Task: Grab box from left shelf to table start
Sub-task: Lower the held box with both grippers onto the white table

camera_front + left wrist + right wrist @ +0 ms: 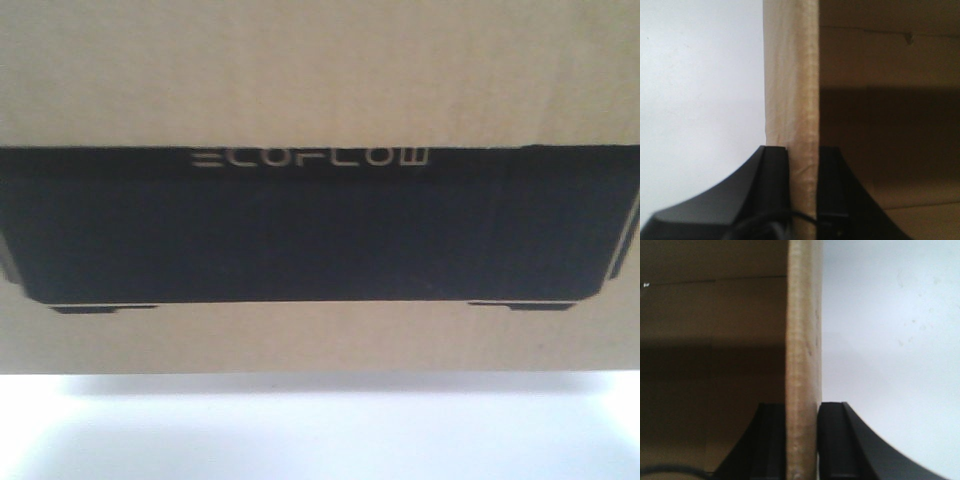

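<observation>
The brown cardboard box [320, 70] fills the front view, its black ECOFLOW panel [310, 225] facing me, just above the white table [320, 430]. My left gripper [802, 150] is shut on the box's left wall edge [792, 75], one finger [772, 175] outside, the other inside the open box. My right gripper [802, 407] is shut on the box's right wall edge [804, 315], one finger [835, 435] outside, the other inside. The left shelf is out of view.
The white table top shows beside the box in the left wrist view [700, 100] and in the right wrist view [890, 350]. The box blocks everything ahead in the front view.
</observation>
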Controlling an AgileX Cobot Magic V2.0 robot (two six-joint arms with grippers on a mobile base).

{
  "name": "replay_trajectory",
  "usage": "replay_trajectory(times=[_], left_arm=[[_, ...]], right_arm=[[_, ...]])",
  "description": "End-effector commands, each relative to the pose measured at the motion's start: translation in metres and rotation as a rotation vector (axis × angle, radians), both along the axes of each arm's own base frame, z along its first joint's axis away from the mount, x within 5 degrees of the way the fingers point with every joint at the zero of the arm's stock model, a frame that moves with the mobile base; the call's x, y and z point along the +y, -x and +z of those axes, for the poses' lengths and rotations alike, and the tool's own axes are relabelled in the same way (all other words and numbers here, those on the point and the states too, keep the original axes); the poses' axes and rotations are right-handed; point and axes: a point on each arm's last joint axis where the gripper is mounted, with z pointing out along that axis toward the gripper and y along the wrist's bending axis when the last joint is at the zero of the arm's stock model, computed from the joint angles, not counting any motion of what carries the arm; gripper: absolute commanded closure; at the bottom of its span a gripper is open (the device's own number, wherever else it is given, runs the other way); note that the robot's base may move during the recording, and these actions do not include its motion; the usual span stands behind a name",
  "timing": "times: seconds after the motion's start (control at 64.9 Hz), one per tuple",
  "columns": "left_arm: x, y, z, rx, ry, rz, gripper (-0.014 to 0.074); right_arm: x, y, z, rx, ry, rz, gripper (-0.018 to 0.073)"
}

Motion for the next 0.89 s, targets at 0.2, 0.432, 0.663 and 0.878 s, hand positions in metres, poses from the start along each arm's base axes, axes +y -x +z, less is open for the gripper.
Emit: replay_trajectory(times=[0.2, 0.432, 0.663, 0.878], left_arm=[[-0.022, -0.056, 0.000, -0.118, 0.089, -0.022, 0.0699], [-0.030, -0.090, -0.025, -0.057, 0.056, -0.012, 0.0699], [-0.031, -0.099, -0.030, -0.065, 0.031, -0.008, 0.0699], [-0.029, -0.102, -0.026, -0.124, 0.007, -0.002, 0.0699]], right_arm=[[0.001, -0.049, 0.009, -0.209, 0.048, -0.012, 0.0503], [0.000, -0.072, -0.002, -0.206, 0.042, -0.031, 0.0503], [-0.009, -0.076, -0.004, -0.201, 0.034, -0.072, 0.0503], [-0.007, -0.083, -0.004, -0.230, -0.003, -0.070, 0.0503]])
